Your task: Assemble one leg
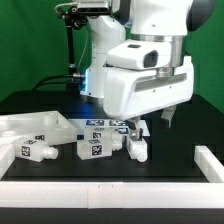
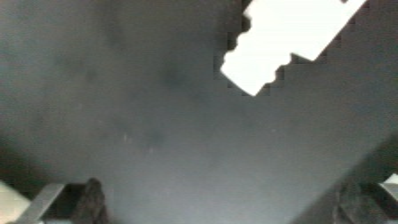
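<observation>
Four white legs with black-and-white tags lie on the black table in the exterior view: one (image 1: 35, 151) at the exterior view's left, two (image 1: 95, 148) in the middle, one (image 1: 137, 148) under the hand. The large white tabletop (image 1: 40, 126) lies at the left. My gripper (image 1: 152, 125) hangs just above the table, over and slightly behind the fourth leg. In the wrist view my gripper (image 2: 231, 198) is open, with bare dark table between its fingers (image 2: 80, 200). A white part (image 2: 285, 45) with a stepped edge lies apart from them; I cannot tell which part it is.
The marker board (image 1: 100, 124) lies flat behind the middle legs. A white raised border (image 1: 110, 187) runs along the table's front and up the exterior view's right (image 1: 210, 160). A black stand (image 1: 70, 45) rises at the back.
</observation>
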`<action>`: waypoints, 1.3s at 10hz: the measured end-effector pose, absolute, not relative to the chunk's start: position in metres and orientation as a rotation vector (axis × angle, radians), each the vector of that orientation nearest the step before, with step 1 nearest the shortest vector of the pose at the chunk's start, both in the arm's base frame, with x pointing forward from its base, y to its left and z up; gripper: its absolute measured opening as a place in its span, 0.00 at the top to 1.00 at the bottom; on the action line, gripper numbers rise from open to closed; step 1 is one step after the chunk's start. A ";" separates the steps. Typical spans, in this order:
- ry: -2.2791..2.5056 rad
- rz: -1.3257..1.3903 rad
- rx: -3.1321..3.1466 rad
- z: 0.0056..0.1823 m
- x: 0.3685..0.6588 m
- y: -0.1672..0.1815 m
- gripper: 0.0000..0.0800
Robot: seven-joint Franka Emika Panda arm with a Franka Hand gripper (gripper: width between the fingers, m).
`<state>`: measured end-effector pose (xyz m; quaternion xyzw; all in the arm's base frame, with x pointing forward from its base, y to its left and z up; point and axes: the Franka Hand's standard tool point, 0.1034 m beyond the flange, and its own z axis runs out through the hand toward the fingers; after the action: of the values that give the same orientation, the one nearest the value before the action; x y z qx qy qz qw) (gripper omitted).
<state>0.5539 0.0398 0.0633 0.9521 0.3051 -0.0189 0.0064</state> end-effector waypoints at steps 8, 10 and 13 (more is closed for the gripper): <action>0.770 -0.088 3.051 0.023 0.517 0.034 0.19; 0.770 -0.090 3.056 0.010 0.511 0.035 0.19; 0.774 -0.093 3.056 0.009 0.510 0.036 0.31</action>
<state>0.5103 0.0361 0.0085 0.9689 0.2454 -0.0296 -0.0060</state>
